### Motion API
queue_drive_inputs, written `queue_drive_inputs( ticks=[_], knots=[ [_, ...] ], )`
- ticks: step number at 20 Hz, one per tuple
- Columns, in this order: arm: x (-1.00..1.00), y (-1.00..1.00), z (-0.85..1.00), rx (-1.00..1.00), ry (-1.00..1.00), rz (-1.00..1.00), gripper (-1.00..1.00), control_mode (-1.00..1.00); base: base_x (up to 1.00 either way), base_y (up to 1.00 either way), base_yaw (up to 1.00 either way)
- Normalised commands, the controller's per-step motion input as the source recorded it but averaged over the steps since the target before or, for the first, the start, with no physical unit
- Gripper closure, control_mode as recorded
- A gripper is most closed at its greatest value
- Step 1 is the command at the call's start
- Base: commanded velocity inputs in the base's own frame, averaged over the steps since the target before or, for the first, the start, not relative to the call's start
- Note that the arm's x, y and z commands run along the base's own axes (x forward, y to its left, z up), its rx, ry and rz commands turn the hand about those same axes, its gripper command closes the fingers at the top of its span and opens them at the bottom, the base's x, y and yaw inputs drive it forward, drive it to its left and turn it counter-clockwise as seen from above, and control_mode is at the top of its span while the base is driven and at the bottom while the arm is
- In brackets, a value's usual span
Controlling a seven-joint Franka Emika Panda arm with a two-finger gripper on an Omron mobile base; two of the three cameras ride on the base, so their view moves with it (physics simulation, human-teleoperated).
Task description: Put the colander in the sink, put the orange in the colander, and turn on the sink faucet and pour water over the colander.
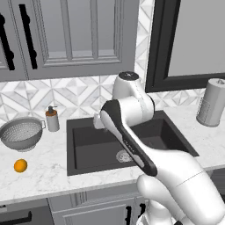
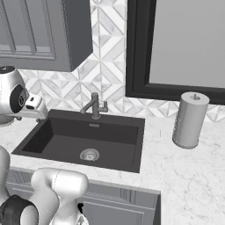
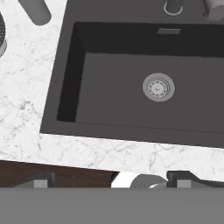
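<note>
The silver-grey colander (image 1: 22,133) stands upright on the marble counter left of the sink (image 1: 83,151); its rim shows at the hand view's left edge (image 3: 1,39). The orange (image 1: 20,165) lies on the counter in front of the colander, near the front edge. The dark basin (image 2: 57,143) holds nothing but its round drain (image 3: 158,86). The faucet (image 2: 94,105) stands behind the basin, and no water runs from it. My gripper (image 3: 111,183) hovers above the sink's front left part, open, with nothing between its fingertips (image 3: 40,183).
A grey soap pump bottle (image 1: 52,118) stands between the colander and the sink's back left corner. A paper towel roll (image 2: 190,119) stands on the counter right of the sink. Wall cabinets hang above the counter, and a dark-framed window sits behind the sink.
</note>
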Motion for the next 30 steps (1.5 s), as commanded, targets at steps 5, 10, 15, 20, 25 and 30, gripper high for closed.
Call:
queue_drive_inputs(
  ticks=[5,10,15,20,25,30],
  knots=[
    [0.19,0.68,-0.31,0.03,-0.02,-0.14,-1.0,-1.0,0.0,0.0,0.0],
    [0.21,0.84,-0.2,0.16,0.0,-0.26,-1.0,-1.0,0.0,0.0,0.0],
    [0.36,0.75,-0.04,0.18,0.0,-0.34,-1.0,-1.0,0.0,0.0,0.0],
    [0.35,0.71,0.0,0.17,0.02,-0.24,-1.0,-1.0,0.0,0.0,0.0],
    [0.29,0.56,-0.15,0.19,0.09,-0.04,-1.0,-1.0,0.0,0.0,0.0],
    [0.31,0.5,-0.08,0.11,0.07,0.0,-1.0,-1.0,0.0,0.0,0.0]
  ],
)
